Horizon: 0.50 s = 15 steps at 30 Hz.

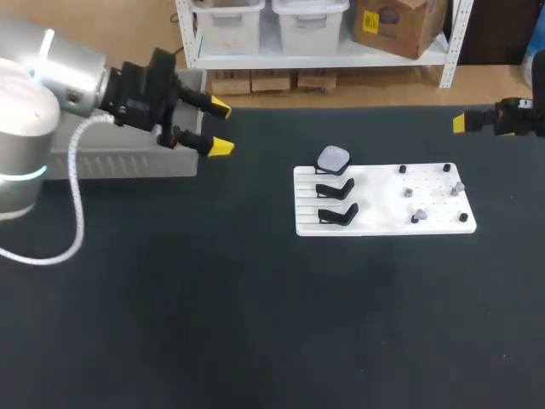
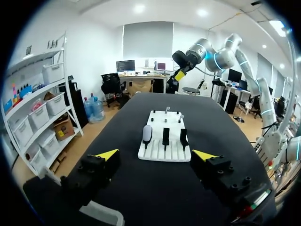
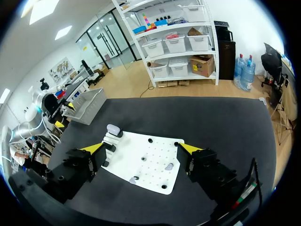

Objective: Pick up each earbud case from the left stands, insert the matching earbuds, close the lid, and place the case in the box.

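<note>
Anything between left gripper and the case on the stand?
No. Only bare table lies between the left gripper and the case, as the head view shows.

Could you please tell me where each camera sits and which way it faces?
Head view: fixed above and behind, looking down on the table; left gripper and right gripper at its sides.
Left wrist view: on the left wrist, facing the white board; own open fingers show, right arm beyond.
Right wrist view: on the right wrist, facing the board with the shelf beyond; own open fingers show.
Shared: all see the board and earbud case.
</note>
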{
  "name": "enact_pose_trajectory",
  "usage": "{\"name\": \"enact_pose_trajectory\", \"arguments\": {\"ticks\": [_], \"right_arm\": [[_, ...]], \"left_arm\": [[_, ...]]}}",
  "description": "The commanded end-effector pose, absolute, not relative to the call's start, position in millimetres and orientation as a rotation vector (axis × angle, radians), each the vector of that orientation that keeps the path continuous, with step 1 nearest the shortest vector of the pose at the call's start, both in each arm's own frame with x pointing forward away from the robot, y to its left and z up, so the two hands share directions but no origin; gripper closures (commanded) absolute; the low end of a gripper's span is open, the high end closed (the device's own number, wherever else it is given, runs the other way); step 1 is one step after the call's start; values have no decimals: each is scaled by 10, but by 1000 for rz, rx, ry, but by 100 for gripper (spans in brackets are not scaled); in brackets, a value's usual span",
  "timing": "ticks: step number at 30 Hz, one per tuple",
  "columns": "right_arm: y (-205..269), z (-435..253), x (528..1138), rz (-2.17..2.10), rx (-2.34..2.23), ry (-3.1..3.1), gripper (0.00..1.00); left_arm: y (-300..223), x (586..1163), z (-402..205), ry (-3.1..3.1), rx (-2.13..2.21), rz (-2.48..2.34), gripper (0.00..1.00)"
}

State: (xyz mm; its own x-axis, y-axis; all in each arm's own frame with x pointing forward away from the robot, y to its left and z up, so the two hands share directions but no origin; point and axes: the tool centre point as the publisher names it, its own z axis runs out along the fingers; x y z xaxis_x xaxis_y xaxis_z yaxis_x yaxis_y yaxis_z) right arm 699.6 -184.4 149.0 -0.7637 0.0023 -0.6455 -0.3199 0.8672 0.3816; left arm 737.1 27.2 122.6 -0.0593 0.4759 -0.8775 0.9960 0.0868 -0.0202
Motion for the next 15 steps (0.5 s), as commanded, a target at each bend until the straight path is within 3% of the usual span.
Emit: {"name": "enact_pose_trajectory", "arguments": {"ticks": [1, 15], "right_arm": [[-1844, 1493, 6993, 631, -228, 2371, 0], [-1844, 1493, 6993, 631, -228, 2371, 0]], "left_arm": [[88, 7560, 1086, 1618, 1518, -937, 0], [-383, 7758, 774, 1593, 1556, -1066, 0]]}}
